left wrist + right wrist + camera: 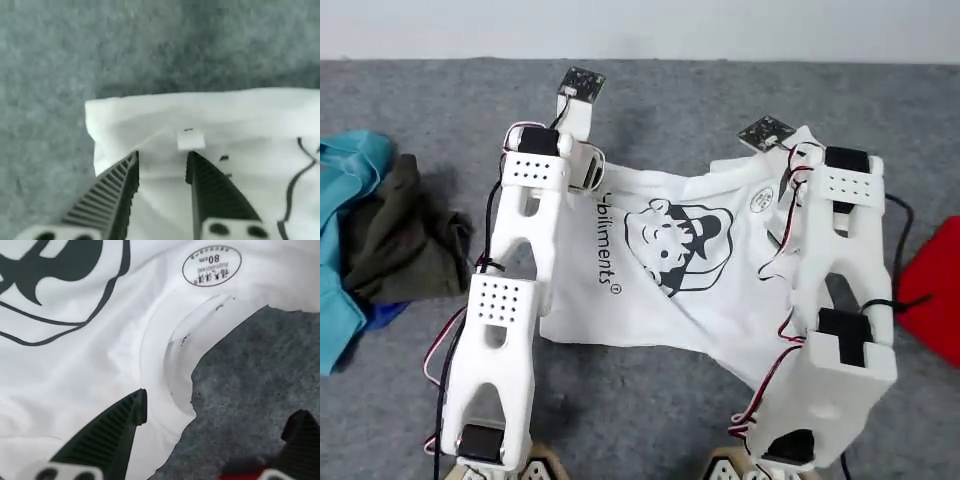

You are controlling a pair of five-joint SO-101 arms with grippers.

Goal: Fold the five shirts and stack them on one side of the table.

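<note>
Both unclenched, left gripper point(162, 165) is over the white shirt and right gripper point(221, 405) straddles its edge, where a shallow pinch could skew the fold.

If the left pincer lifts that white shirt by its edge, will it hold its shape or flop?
Probably flop: the shirt lies wrinkled with a folded-over edge, so it looks thin and limp. Likely light, so it should lift easily. On the fuzzy grey mat, pushing would probably bunch it rather than slide it.

White shirt point(660, 300) — spread out, grey table point(650, 420)
</note>
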